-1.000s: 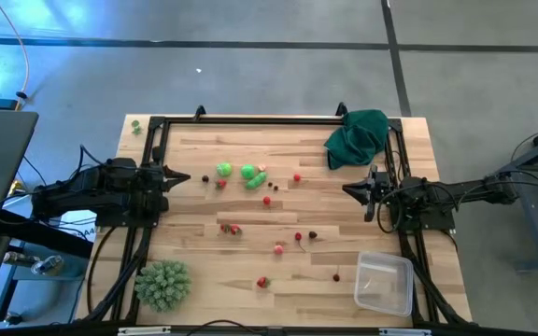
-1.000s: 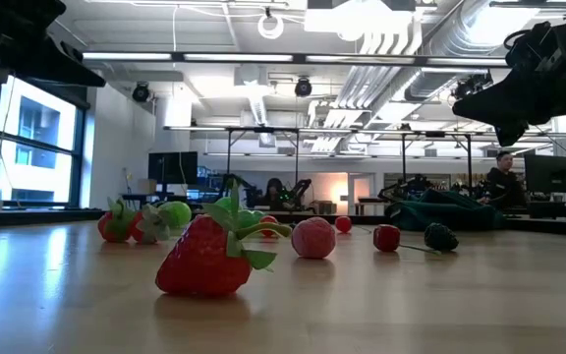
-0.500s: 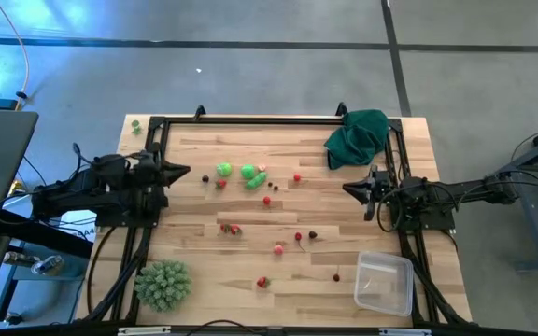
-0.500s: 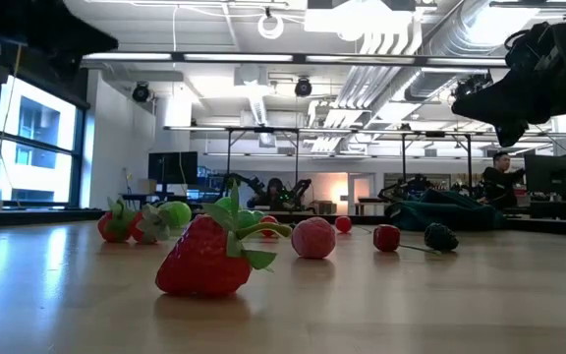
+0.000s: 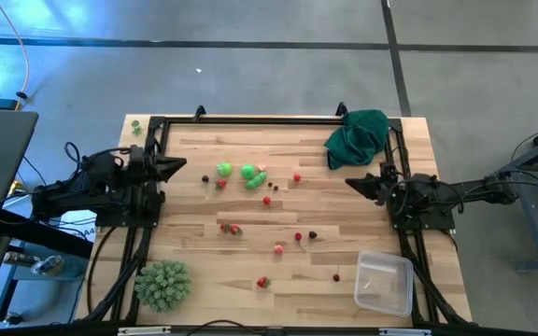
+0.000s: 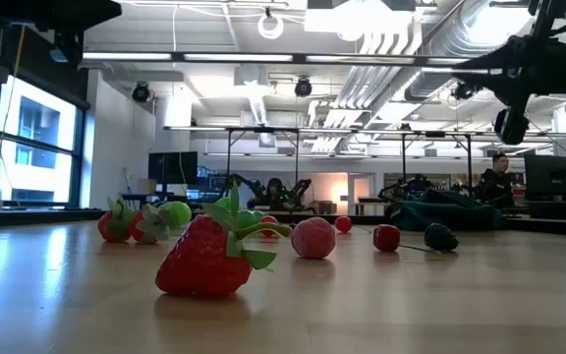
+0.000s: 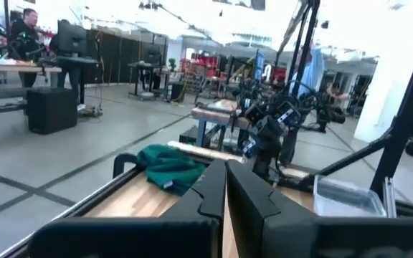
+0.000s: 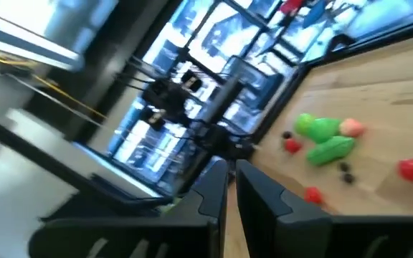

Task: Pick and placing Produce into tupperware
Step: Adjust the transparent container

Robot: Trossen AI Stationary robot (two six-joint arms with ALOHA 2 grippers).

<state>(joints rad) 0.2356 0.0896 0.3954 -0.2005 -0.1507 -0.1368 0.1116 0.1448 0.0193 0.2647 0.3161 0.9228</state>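
High view, produce (image 5: 248, 173) mid-table, tupperware (image 5: 385, 283) at corner edge, both claws closed

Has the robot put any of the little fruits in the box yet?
Not yet. The clear box looks empty, and the toy fruits all lie scattered on the table. Nothing is in hand: the left pincer and the right pincer are shut on nothing, at the table's sides. All the picking is left.

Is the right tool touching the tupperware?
Apart. The high view shows the right tool empty near the green cloth, with bare table between it and the tupperware.
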